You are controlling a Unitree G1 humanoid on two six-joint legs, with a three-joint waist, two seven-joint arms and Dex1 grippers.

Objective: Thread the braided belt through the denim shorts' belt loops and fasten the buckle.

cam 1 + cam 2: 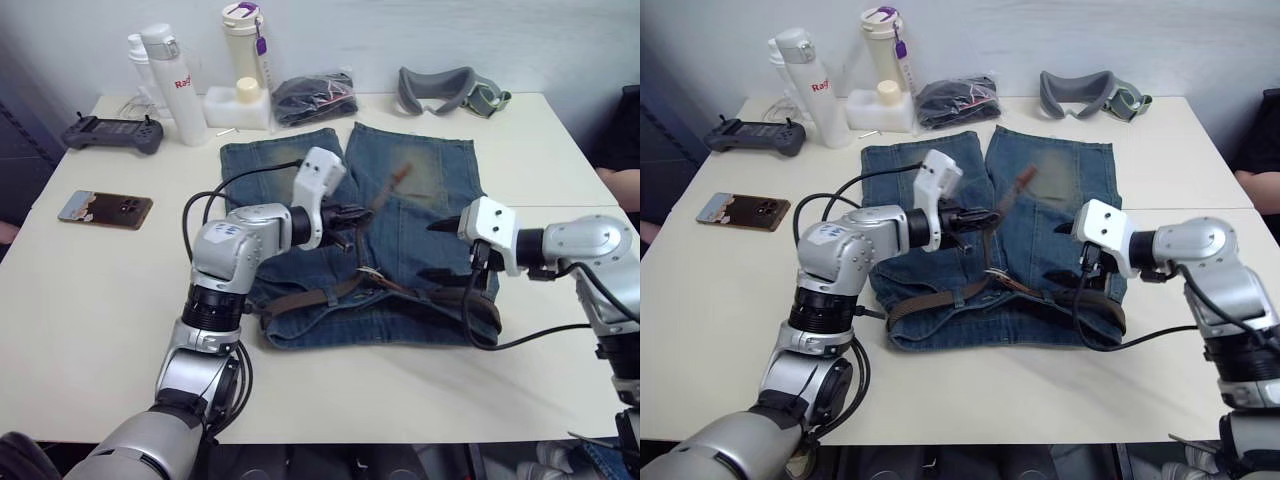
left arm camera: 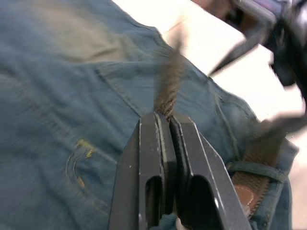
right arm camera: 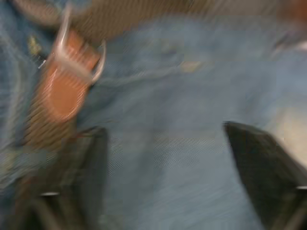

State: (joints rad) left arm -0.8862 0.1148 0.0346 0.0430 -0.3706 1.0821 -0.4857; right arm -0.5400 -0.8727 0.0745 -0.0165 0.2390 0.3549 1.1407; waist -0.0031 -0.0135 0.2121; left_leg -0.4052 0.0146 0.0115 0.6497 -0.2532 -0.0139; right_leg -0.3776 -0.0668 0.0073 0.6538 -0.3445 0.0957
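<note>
The denim shorts (image 1: 390,210) lay flat in the middle of the counter (image 1: 90,320), waistband at the 6 o'clock edge nearest the robot, legs pointing to 12. The braided belt (image 1: 310,296) ran along that waistband, apparently already under some of the belt loops (image 2: 252,167), though I couldn't count them. The buckle (image 3: 72,57) sat near the waistband's middle, on its brown leather end.

The left gripper (image 1: 352,214) had its jaws pinched tight on the belt's free end, lifted off the denim so the reddish tip (image 1: 400,176) pointed toward 1 o'clock. The right gripper (image 1: 447,250) hovered over the shorts at about 3 o'clock from the buckle, jaws spread wide and holding nothing.

My read: this was the fastening step, feeding the tail to the buckle. To do it well I'd keep the pinch close to the tip so the strap doesn't flop, have the right gripper pin the buckle frame steady, and bring the tail in low and straight rather than at an angle.
</note>
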